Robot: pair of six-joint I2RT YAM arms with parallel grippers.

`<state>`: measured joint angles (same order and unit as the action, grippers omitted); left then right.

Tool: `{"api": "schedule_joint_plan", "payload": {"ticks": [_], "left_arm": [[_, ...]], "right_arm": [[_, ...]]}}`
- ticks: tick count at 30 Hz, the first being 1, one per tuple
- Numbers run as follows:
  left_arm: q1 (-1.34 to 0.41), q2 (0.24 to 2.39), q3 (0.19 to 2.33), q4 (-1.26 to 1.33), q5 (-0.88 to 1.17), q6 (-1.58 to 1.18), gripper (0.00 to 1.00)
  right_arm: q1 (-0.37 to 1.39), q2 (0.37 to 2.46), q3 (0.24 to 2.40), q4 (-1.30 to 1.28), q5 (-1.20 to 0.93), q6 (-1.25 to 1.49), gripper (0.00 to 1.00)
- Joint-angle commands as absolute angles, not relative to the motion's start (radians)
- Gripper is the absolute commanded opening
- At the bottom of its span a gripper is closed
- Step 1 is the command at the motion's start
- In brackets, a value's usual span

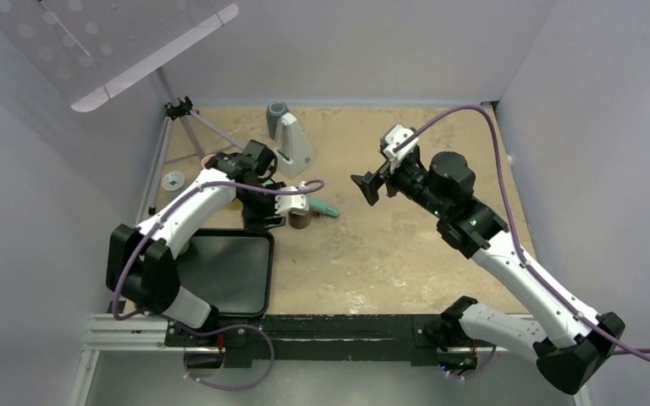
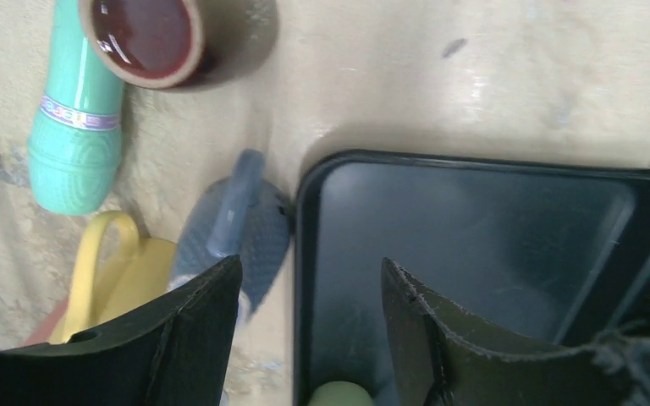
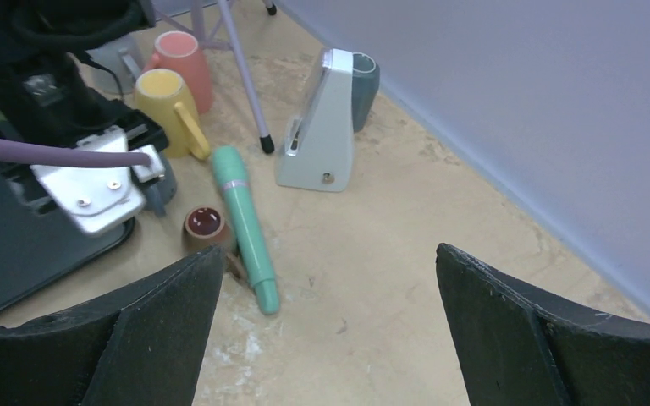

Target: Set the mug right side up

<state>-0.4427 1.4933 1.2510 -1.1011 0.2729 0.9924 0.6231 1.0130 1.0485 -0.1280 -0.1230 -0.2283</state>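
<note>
Left end effector [image 2: 309, 272] hangs open, pointing down over the far-right corner of the black tray [image 2: 474, 162], with the arm bent forward. Just right of it, the brown mug [image 2: 144, 34] stands on the table [image 1: 389, 254], mouth up and long axis vertical, beside a green tube [image 2: 76, 127]. Right end effector [image 3: 330, 254] is open, raised and facing left.

Nothing is legible; the purple band [image 2: 80, 112] on the green tube [image 2: 76, 80] is blurred.

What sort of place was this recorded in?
Most likely a lab robot test cell: plain white walls box in a scuffed tabletop, and a small tripod stands at its far left corner.
</note>
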Motion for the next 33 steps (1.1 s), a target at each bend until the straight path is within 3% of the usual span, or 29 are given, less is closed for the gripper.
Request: {"api": "schedule_joint_plan", "payload": {"ticks": [1,5,15,17,21,28,33], "left_arm": [[-0.440,1.567,1.248,-0.868,0.236,1.061,0.65],[-0.445,1.617,1.205,-0.752,0.195,1.099,0.64],[-0.437,1.687,1.135,-0.791,0.149,1.183,0.58],[-0.436,1.709,1.138,-0.777,0.126,1.173,0.44],[-0.426,1.699,1.131,-0.750,0.114,1.140,0.01],[-0.356,1.584,1.330,-0.937,0.185,0.924,0.00],[-0.223,1.514,1.630,-1.068,0.483,0.502,0.00]], "right_arm": [[0.618,0.941,0.999,-0.072,-0.129,-0.131,0.99],[0.619,0.889,0.969,-0.071,-0.134,-0.109,0.99],[0.619,0.815,0.947,-0.088,-0.104,-0.097,0.99],[0.619,0.821,0.957,-0.095,-0.108,-0.101,0.99],[0.619,0.835,0.978,-0.110,-0.105,-0.101,0.99],[0.618,0.898,1.026,-0.126,-0.157,-0.049,0.99],[0.620,1.009,1.080,-0.033,-0.376,0.114,0.99]]}}
